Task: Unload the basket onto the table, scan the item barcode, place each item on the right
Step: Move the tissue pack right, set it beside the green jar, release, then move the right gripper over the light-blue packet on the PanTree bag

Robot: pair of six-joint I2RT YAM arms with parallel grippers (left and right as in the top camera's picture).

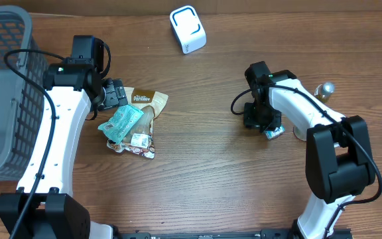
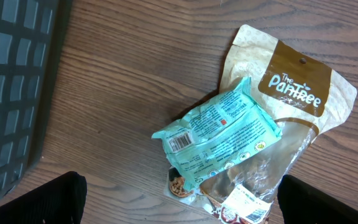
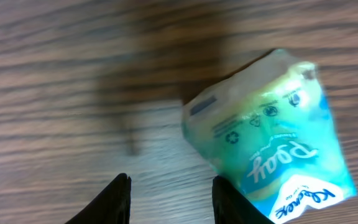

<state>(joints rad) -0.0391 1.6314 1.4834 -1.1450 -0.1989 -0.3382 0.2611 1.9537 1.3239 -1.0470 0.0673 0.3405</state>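
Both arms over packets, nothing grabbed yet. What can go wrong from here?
1. The teal packet lies on top of the pouch; the open left end effector may pinch both or drag the pouch along.
2. The blue pack lies to one side of the open right end effector, not between its fingers; closing there could miss it or clip its corner.

White links (image 1: 63,129), black joints (image 1: 86,52), black cables (image 1: 20,63), possibly green lights (image 1: 62,68)

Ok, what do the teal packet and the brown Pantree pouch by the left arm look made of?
Teal rectangular packet: thin plastic film, slightly glossy, judging by crinkles and crimped ends.
Brown-and-cream Pantree pouch: matte paper-look top, clear glossy plastic window below with contents showing through; possibly laminated.
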